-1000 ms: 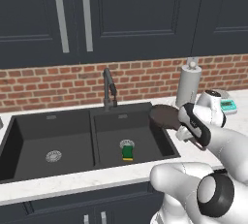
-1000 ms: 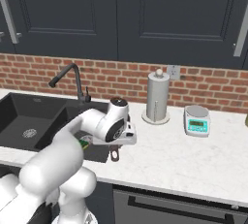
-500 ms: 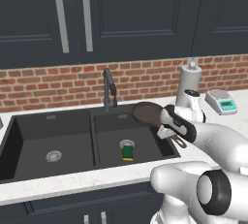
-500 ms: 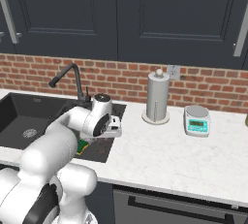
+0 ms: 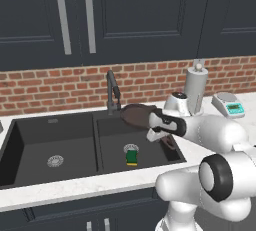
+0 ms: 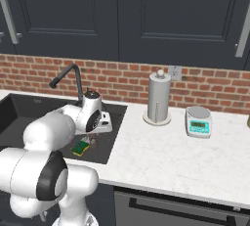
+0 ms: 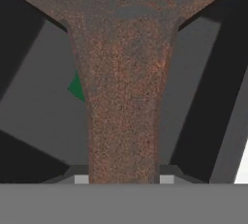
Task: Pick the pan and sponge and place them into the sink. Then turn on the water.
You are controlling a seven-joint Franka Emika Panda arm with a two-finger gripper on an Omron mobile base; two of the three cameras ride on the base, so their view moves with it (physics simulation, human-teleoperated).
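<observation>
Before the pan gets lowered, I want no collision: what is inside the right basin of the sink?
The sponge lies on the basin floor beside the drain. The held pan hangs above the sink and hides the floor behind it.

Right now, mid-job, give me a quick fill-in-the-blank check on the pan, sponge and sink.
1. The gripper is shut on the handle of the ____.
2. The sponge lies in the ____ basin of the sink, seen from the left base view.
3. The pan hangs above the sink, close beside the dark ____.
4. On the counter, the kitchen scale stands right of the ____.

Missing words: pan; right; faucet; paper towel roll
</observation>
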